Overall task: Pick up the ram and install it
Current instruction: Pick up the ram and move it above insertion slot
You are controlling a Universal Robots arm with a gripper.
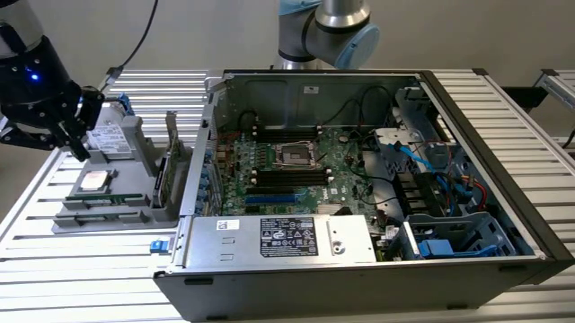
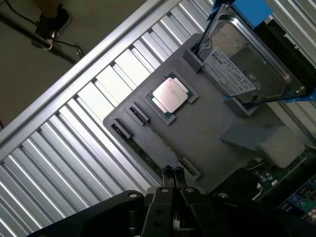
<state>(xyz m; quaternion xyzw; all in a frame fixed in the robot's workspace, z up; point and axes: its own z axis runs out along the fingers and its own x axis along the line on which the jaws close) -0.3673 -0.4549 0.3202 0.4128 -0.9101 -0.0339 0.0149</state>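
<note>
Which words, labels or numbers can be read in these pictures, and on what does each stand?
Black label on the silver metal power supply box: print too small to read.
White label on the silver hard drive in a blue frame: print too small to read.
Green motherboard: markings too small to read.
No text can be quoted.

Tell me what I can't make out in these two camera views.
the ram: exterior view, edge-on in the gray holder and too small to show its chips.
the hard drive: wrist view, cut off by the frame edge; label print too small.
the motherboard memory slots: exterior view, latches too small to judge.
</note>
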